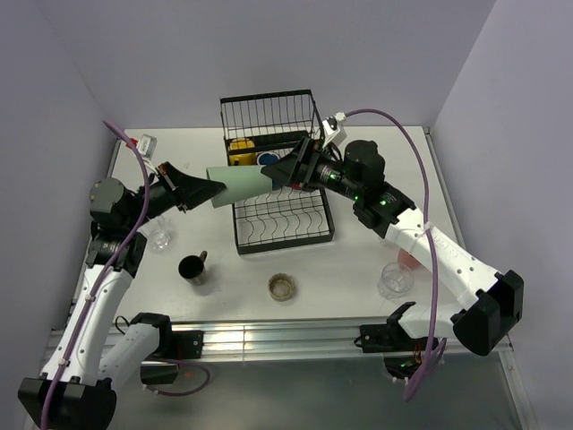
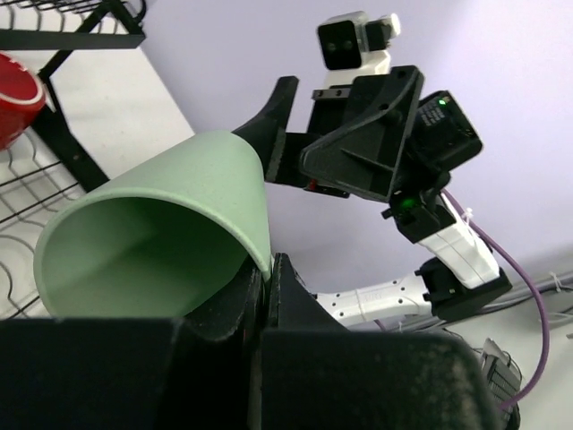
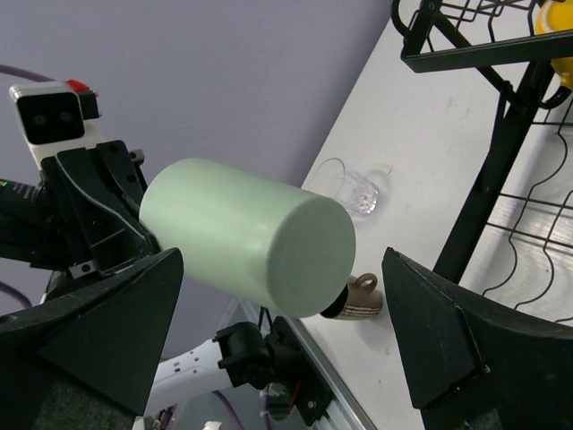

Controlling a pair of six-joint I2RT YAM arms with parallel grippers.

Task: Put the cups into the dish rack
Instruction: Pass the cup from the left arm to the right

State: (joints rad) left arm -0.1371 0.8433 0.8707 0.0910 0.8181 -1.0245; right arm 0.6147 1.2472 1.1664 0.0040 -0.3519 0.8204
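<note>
My left gripper (image 1: 218, 189) is shut on the rim of a pale green tumbler (image 1: 240, 184) and holds it on its side in the air, over the left edge of the black wire dish rack (image 1: 309, 235). In the left wrist view the fingers (image 2: 285, 285) pinch the tumbler's wall (image 2: 170, 206). My right gripper (image 1: 277, 174) is open, with its jaws on either side of the tumbler's closed base (image 3: 269, 235) and not touching it. A yellow mug (image 1: 240, 145) and a navy cup (image 1: 267, 159) sit in the rack. A red mug (image 2: 13, 97) also lies in the rack.
On the table stand a clear glass (image 1: 161, 238), a dark mug (image 1: 193, 269), a low brownish glass (image 1: 283, 287), another clear glass (image 1: 394, 279) and a pink tumbler (image 1: 407, 258) half hidden by the right arm. The table's metal front rail (image 1: 269, 336) runs along the near edge.
</note>
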